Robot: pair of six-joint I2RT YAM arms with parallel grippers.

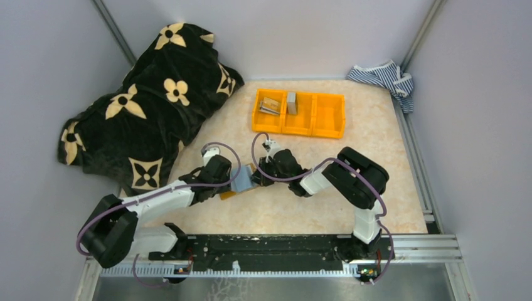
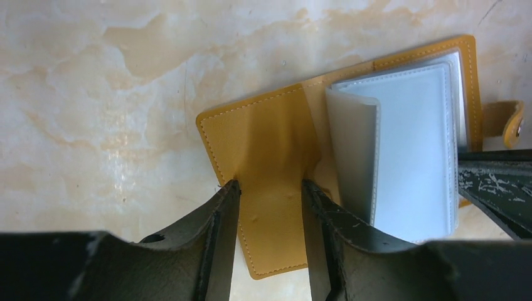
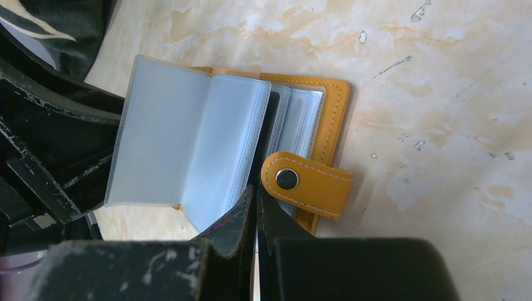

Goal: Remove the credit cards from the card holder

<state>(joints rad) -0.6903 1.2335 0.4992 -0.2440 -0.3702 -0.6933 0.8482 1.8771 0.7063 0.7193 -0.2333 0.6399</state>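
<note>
The card holder [image 1: 242,180] lies open on the table between both grippers, orange-tan [image 2: 270,138] with grey-blue clear sleeves [image 3: 182,144] fanned up. Its snap tab [image 3: 307,182] sticks out to one side. My left gripper [image 2: 270,186] is open, and its two fingertips press down on the bare left cover, which lies flat between them. My right gripper [image 3: 258,188] is shut, its tips at the near edge of the sleeve stack beside the tab. Whether a sleeve is pinched there I cannot tell. No credit card can be made out inside the sleeves.
An orange three-compartment bin [image 1: 300,116] stands behind the grippers, with flat grey card-like pieces [image 1: 271,105] in its left compartments. A black flowered blanket [image 1: 150,94] fills the back left. A striped cloth [image 1: 383,78] lies at the back right corner.
</note>
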